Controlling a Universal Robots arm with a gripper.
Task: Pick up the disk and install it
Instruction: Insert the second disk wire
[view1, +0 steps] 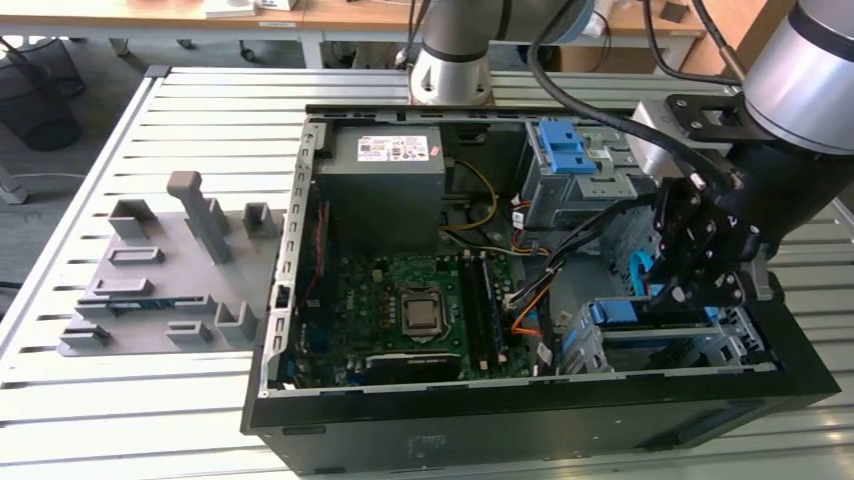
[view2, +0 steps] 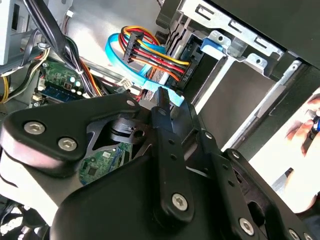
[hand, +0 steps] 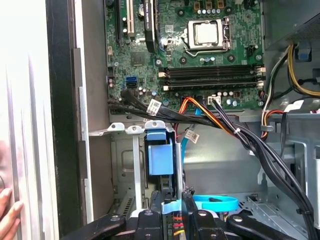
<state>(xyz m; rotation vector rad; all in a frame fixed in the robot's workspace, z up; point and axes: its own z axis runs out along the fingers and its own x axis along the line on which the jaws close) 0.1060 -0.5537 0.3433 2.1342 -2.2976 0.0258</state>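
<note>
The disk (hand: 160, 155) stands edge-on in the drive cage (view1: 727, 345) at the case's corner on the exterior view's right, with its blue rail facing me; the rail (view1: 647, 313) also shows as a blue bar. My gripper (view1: 683, 295) reaches down into that cage. In both wrist views its fingers sit at the disk's cabled end, where a connector with coloured wires (view2: 150, 60) and a light-blue flat cable (hand: 215, 202) meet. The gripper (view2: 170, 97) (hand: 170, 212) is part open around a light-blue connector piece (view2: 175, 98).
The open case holds a green motherboard (view1: 407, 305), a grey power-supply box (view1: 387, 170) and a blue latch piece (view1: 567, 150). Black cable bundles (hand: 250, 145) cross beside the cage. A person's hand (hand: 7, 215) rests outside the case wall. A grey fixture (view1: 167, 270) lies on the slatted table.
</note>
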